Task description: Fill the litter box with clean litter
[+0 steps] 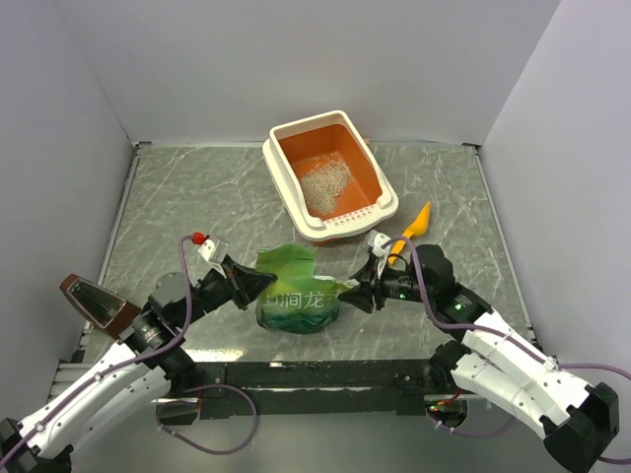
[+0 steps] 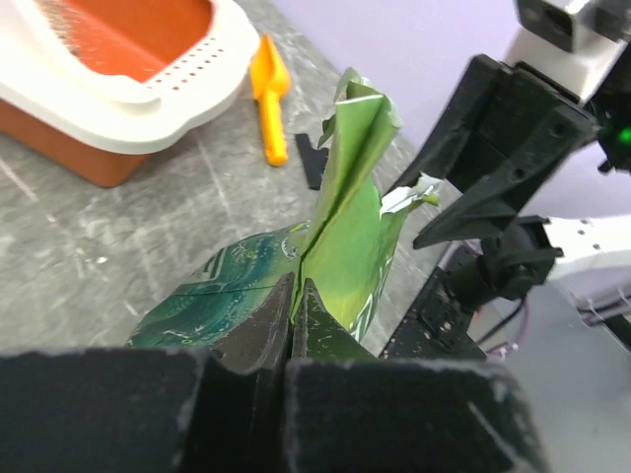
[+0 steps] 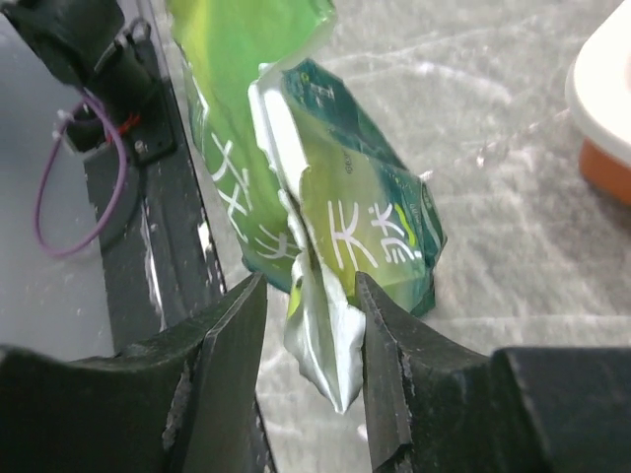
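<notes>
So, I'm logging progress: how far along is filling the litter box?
Early. Done: a small pile of clean litter lies in the litter box, most of its orange floor bare. In hand: the left pincer is shut on an edge of the green bag, the right pincer open around its torn flap. Left: tip much more in.

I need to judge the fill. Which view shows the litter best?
Top view: the whole litter patch lies open in the box. Left wrist catches only its edge; right wrist shows just box rim, no litter.
</notes>
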### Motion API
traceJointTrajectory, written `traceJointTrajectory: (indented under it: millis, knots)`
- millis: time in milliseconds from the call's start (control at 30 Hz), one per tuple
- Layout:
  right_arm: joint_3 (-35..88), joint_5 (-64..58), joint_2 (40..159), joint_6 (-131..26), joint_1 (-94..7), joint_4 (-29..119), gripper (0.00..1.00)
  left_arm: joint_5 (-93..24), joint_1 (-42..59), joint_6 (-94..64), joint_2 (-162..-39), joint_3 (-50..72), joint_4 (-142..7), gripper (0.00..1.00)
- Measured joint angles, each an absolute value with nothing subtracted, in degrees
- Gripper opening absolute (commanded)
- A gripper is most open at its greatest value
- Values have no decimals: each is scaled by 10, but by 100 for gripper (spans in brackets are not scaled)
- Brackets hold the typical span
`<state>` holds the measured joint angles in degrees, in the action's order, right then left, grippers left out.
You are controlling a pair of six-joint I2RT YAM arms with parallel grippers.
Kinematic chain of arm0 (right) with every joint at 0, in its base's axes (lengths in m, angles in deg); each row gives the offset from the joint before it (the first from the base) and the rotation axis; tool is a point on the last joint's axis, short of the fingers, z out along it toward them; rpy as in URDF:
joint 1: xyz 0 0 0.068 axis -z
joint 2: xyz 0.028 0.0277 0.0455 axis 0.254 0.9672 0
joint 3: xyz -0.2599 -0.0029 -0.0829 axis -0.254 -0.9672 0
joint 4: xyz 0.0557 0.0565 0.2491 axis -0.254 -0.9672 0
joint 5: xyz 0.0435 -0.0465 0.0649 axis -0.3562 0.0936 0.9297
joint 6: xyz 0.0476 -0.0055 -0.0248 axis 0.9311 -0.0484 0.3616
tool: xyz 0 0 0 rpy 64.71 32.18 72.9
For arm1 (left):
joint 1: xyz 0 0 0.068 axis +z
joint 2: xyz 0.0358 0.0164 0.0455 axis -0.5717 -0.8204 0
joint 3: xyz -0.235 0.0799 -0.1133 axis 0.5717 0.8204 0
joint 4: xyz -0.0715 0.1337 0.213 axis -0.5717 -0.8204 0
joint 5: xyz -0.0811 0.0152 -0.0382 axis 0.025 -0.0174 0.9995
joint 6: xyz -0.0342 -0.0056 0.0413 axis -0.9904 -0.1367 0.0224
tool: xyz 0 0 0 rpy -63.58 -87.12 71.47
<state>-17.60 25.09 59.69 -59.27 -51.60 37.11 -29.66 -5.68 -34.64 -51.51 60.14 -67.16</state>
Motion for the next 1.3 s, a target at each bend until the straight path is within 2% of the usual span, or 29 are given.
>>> traceJointTrajectory:
  millis: [367, 567, 833, 967, 1067, 1133, 1300]
  knots:
    - [-278, 286, 615, -530, -516, 622, 47, -329, -57, -338, -498, 587, -721, 1]
    - [-324, 292, 630, -498, -514, 747, 42, -329, -57, -334, -490, 587, -729, 1]
    - [-357, 310, 649, -455, -505, 873, 28, -324, -57, -335, -478, 587, -737, 1]
    - [-383, 317, 664, -429, -498, 939, 25, -316, -57, -336, -477, 587, -737, 1]
    - [-388, 320, 673, -421, -494, 966, 14, -314, -57, -336, -478, 587, -737, 1]
    - [-389, 321, 680, -417, -493, 979, 1, -314, -57, -336, -478, 587, -738, 1]
    - [-399, 324, 692, -397, -488, 1015, 0, -309, -57, -338, -478, 587, -738, 1]
